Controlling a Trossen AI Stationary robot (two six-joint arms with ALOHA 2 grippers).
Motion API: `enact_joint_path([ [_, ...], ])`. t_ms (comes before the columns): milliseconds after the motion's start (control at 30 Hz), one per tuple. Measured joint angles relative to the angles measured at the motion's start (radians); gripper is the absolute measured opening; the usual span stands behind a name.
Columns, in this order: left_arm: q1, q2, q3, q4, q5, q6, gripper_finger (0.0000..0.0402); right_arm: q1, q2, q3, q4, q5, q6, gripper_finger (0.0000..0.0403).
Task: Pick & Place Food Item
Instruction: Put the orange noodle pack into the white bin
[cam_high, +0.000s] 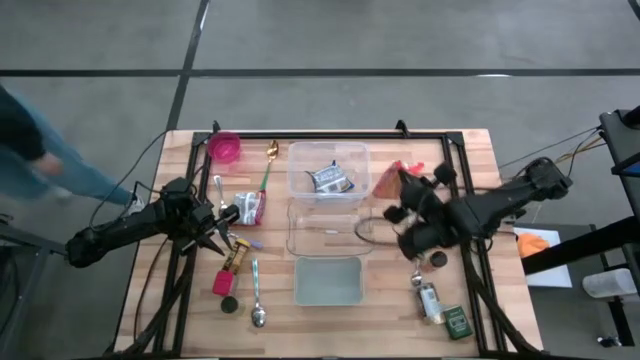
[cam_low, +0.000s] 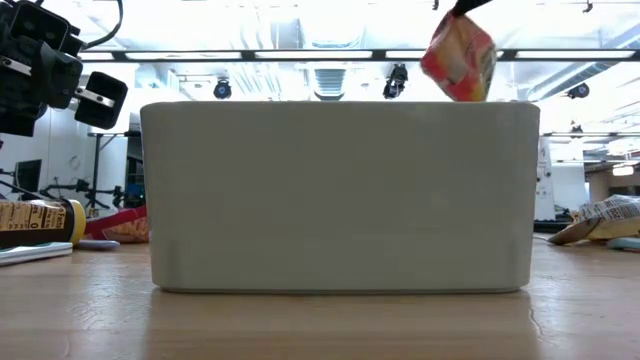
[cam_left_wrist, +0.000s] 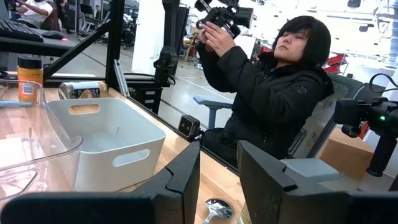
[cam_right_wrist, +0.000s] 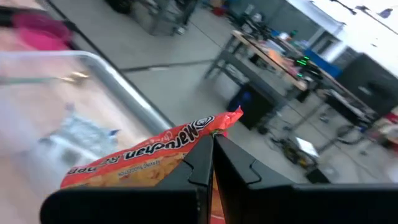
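Observation:
My right gripper (cam_high: 402, 190) is shut on an orange-red ramen packet (cam_high: 388, 178) and holds it in the air by the right end of the clear containers. In the low view the packet (cam_low: 459, 55) hangs higher than the rim of the white bin (cam_low: 335, 195). In the right wrist view its printed face (cam_right_wrist: 140, 160) lies below my fingers. My left gripper (cam_high: 218, 238) waits at the table's left, open, with nothing between its fingers (cam_left_wrist: 186, 171). My right gripper pinches the packet's sealed edge near a corner (cam_right_wrist: 219, 124) between its two fingers, which come from the table's right side, slanting a little down. The packet hangs tilted below them, lifted clear of the table and the containers.
Two clear containers (cam_high: 327, 168) (cam_high: 322, 228) stand mid-table, the far one holding a silver packet (cam_high: 330, 178). The white bin (cam_high: 327, 281) stands near the front edge. A pink cup (cam_high: 225, 148), spoons, a red snack bag (cam_high: 250, 208) and bottles lie around. A person (cam_left_wrist: 280, 93) sits beyond the table.

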Motion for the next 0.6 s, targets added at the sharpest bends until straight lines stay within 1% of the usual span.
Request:
enact_joint_path([
  [67, 0.000, 0.000, 0.000, 0.000, 0.000, 0.000, 0.0111, -0.057, 0.000, 0.000, 0.106, -0.003, -0.131, 0.0011],
  [133, 0.000, 0.000, 0.000, 0.000, 0.000, 0.000, 0.0111, -0.111, 0.003, 0.000, 0.256, -0.033, -0.292, 0.0011],
  [300, 0.000, 0.000, 0.000, 0.000, 0.000, 0.000, 0.0111, -0.227, 0.022, -0.001, 0.665, -0.197, -0.746, 0.0011],
  [367, 0.000, 0.000, 0.000, 0.000, 0.000, 0.000, 0.0111, -0.272, 0.034, -0.001, 0.827, -0.272, -0.897, 0.0011],
  [433, 0.000, 0.001, 0.000, -0.001, 0.000, 0.000, 0.0111, -0.311, 0.039, -0.002, 0.937, -0.356, -0.989, 0.0011],
  [500, 0.000, 0.002, 0.000, -0.003, 0.000, 0.000, 0.0111, -0.349, 0.055, -0.003, 1.037, -0.434, -1.042, 0.0011],
  [533, 0.000, 0.003, 0.000, -0.004, 0.000, 0.000, 0.0111, -0.367, 0.062, -0.003, 1.061, -0.461, -1.059, 0.0011],
  [600, 0.000, 0.006, 0.000, -0.005, 0.000, 0.000, 0.0111, -0.400, 0.087, -0.004, 1.116, -0.467, -1.079, 0.0011],
])
